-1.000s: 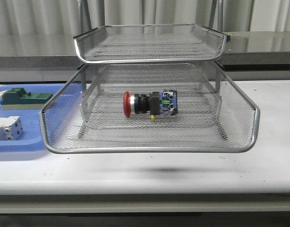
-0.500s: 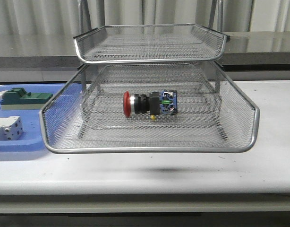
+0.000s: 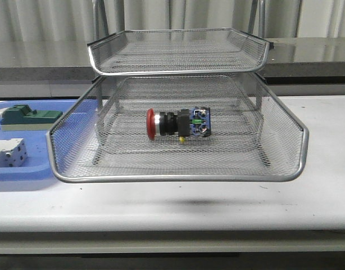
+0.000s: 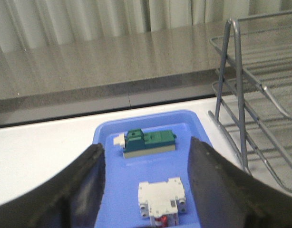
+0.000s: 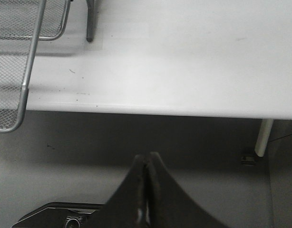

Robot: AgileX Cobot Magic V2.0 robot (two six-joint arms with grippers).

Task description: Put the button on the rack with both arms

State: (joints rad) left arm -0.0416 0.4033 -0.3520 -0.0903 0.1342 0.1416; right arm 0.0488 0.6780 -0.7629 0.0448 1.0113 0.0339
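The button (image 3: 178,123), with red head, black body and blue-silver rear block, lies on its side in a lower tier of the silver wire rack (image 3: 178,178). The rack also shows in the left wrist view (image 4: 260,95) and the right wrist view (image 5: 22,71). No arm shows in the front view. My left gripper (image 4: 146,156) is open and empty above the blue tray (image 4: 184,130). My right gripper (image 5: 146,161) is shut and empty, held off the table's front edge, apart from the rack.
The blue tray (image 3: 26,169) left of the rack holds a green block (image 3: 27,117) and a white-grey terminal block (image 3: 8,153); both show in the left wrist view, green (image 4: 148,141), white (image 4: 162,197). White table (image 5: 184,57) right of the rack.
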